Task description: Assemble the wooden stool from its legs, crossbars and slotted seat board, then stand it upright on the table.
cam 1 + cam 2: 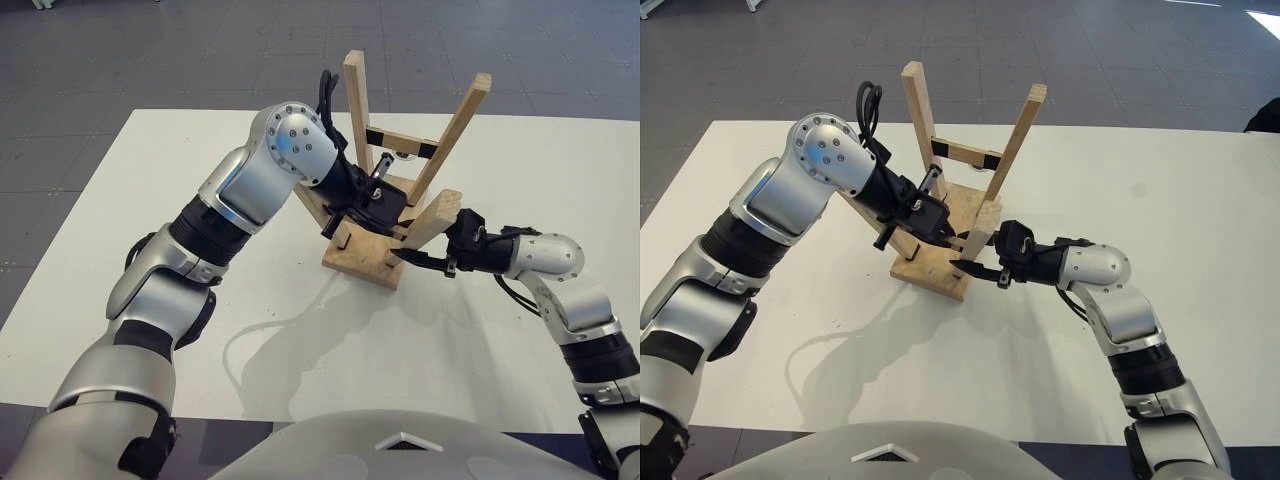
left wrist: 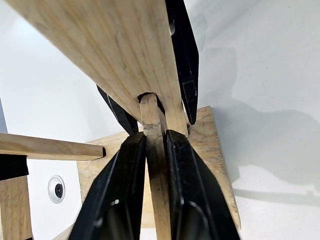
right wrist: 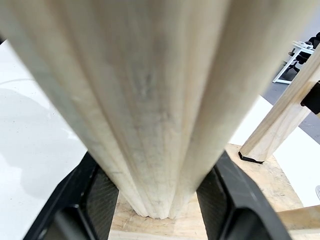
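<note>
Clamping the leg (image 1: 432, 218) above where it meets the seat (image 1: 362, 264), the right gripper (image 1: 415, 258) holds it leaning upward — the left gripper (image 1: 375, 207) pinches a crossbar (image 2: 152, 125) alongside.

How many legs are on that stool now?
4. A back-left leg and a back-right leg stick up high. A front-right leg is gripped by the right hand. A front-left leg, partly hidden by the arm, is beside the left hand, which grips a crossbar.
</note>
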{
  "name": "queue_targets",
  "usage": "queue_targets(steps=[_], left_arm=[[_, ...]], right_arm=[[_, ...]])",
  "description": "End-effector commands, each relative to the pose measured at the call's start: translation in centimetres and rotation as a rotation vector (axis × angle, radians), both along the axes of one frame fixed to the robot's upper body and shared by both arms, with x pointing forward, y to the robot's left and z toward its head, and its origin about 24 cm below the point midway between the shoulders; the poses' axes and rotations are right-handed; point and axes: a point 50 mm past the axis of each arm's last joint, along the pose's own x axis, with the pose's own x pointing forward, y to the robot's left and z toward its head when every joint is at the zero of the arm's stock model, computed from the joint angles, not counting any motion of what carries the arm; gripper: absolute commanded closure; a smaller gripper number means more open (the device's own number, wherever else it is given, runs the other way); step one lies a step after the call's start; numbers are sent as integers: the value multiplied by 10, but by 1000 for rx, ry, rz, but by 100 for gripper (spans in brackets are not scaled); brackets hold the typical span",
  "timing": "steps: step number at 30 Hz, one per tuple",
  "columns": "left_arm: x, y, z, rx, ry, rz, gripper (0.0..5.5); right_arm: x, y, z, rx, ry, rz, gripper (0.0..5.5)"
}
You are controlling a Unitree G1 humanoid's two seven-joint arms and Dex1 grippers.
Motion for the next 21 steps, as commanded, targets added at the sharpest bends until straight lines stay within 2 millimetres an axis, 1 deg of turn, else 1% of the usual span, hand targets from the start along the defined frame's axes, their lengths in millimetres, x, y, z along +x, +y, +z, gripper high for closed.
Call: queue_targets(steps=[1, 3, 4, 7, 10, 12, 15, 17, 21], left_arm=[[-3, 1, -29, 18, 86, 53, 505], [-4, -3, -20, -53, 88, 49, 505], [-4, -5, -15, -84, 96, 51, 469], [-6, -7, 1, -141, 117, 39, 423], [-5, -6, 12, -150, 112, 46, 388], [-4, -2, 18, -145, 102, 56, 383], [-4, 8, 37, -149, 33, 69, 383], [-1, 16, 63, -210, -26, 103, 383], [10, 35, 128, -409, -164, 231, 383]], right_arm=[[-12, -2, -31, -87, 167, 34, 347], [-13, -3, -32, -91, 172, 32, 347], [-12, -3, -32, -92, 174, 31, 347], [-13, -3, -33, -95, 178, 30, 347], [-12, -3, -33, -96, 181, 28, 347], [-13, -3, -33, -97, 182, 27, 347], [-13, -3, -33, -97, 182, 23, 347], [-12, -3, -33, -97, 183, 20, 347], [-13, -5, -34, -98, 190, 11, 347]])
